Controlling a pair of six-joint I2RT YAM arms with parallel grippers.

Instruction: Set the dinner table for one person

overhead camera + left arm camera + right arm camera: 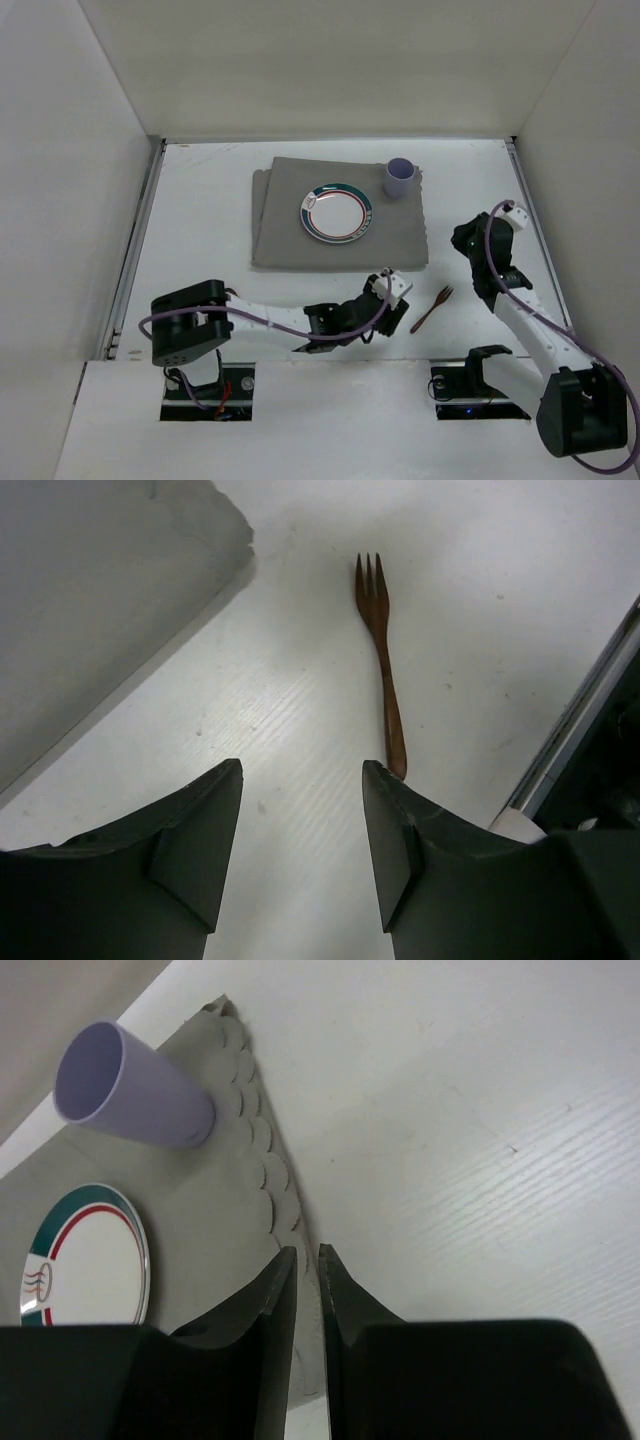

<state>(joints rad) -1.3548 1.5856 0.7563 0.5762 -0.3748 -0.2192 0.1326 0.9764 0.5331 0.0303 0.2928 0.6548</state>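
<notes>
Cutlery, one item: slim brown wooden fork [432, 308], flat on the bare matte white dinner table [200, 220] near its near edge, right of centre, off the grey cloth mat [290, 240]. The mat, toward the far edge, holds a round white plate with a teal-and-red rim [337, 213] and a lilac cup [399, 178].

Left gripper [302, 767]: jaws apart, empty, fork handle just beyond one finger.

Right gripper [306, 1252]: jaws together, empty, toward the right edge.

Step judged: fork pickup. Centre the handle between the fingers, set the jaws across it, and reach the tabletop before closing.
</notes>
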